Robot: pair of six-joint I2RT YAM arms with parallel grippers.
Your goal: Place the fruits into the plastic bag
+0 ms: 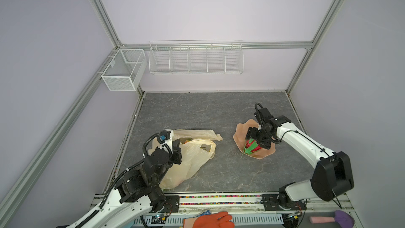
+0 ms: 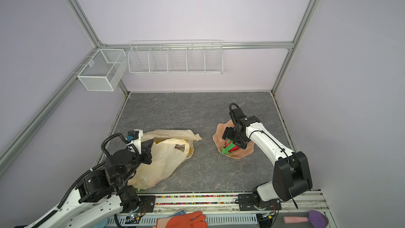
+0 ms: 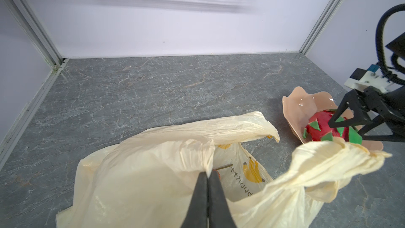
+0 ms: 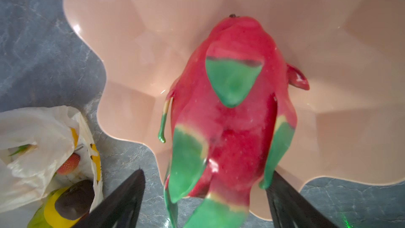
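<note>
Item: dragon fruit [image 1: 253, 148], red with green scales, lying in both top views on the peach plate [image 1: 241, 129], right of the crinkled cream plastic bag [image 1: 192, 163]. The right gripper [image 1: 255, 142] is angled down over it.

Left wrist view: left gripper [image 3: 208, 173] pinched tight on the bag's rim, mouth gaping.

Right wrist view: jaws spread wide astride the fruit, not clamping it. A strawberry [image 4: 69, 163] lies inside the bag.

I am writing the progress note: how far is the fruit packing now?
Done: a strawberry and other small pieces lie inside the plastic bag. In hand: the left gripper pinches the bag's rim, and the open right gripper straddles the dragon fruit on the plate. Left: move it into the bag.
</note>
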